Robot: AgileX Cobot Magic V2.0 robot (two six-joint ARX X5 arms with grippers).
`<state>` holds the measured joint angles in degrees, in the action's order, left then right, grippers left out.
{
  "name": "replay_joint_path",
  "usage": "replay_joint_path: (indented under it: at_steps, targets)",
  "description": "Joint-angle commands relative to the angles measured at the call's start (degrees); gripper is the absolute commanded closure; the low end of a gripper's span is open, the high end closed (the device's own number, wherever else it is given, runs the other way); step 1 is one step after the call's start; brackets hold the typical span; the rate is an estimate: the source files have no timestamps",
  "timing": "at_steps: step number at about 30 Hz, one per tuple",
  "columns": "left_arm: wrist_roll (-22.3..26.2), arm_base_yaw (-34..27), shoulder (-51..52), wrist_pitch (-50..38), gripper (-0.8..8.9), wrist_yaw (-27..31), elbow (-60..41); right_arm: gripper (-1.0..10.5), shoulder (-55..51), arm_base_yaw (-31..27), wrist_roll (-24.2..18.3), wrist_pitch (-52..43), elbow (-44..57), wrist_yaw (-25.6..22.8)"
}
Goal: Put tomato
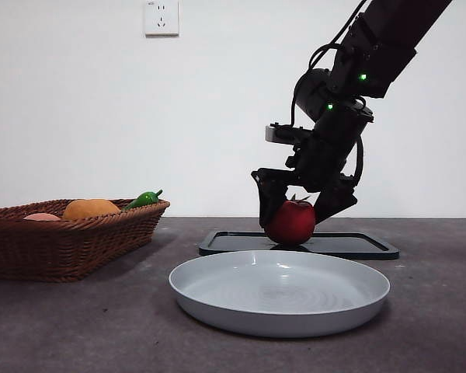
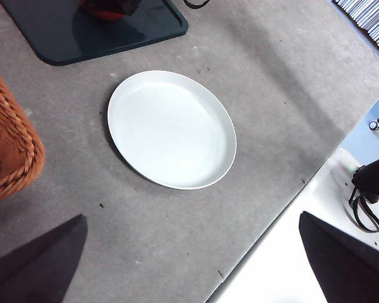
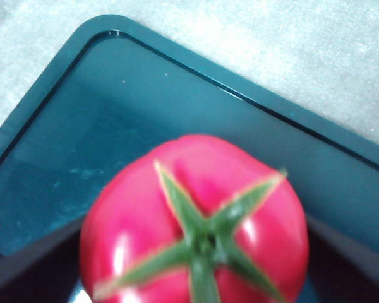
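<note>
Nearest the camera lies a white plate (image 1: 279, 291), behind it a dark tray (image 1: 357, 245). Right gripper (image 1: 299, 211) has its jaws open around the tomato (image 1: 290, 223) at the tray. Left gripper (image 2: 189, 265) waits, jaws apart; basket (image 1: 62, 241) far left

The right gripper (image 1: 293, 208) is lowered, its jaws open on both sides of the tomato (image 1: 290, 223). The left gripper (image 2: 192, 265) hangs high with jaws spread apart.
</note>
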<state>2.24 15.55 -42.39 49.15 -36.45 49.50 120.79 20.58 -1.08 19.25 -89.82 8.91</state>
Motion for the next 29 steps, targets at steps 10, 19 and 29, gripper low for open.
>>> replay_joint_path:
  at_steps: [10,19,29]
  targets:
    - [0.7,0.2,-0.3,-0.3,2.55,-0.5,0.9,3.9,-4.0,0.1,0.2,3.7,-2.1,-0.1]
    - [0.7,0.2,-0.3,-0.3,2.55,-0.5,0.9,3.9,-15.5,-1.1,-0.9,12.1,-2.1,0.1]
    - [0.7,0.2,-0.3,-0.5,2.55,-0.5,0.9,4.3,-33.8,-1.4,-2.9,24.0,-1.8,1.6]
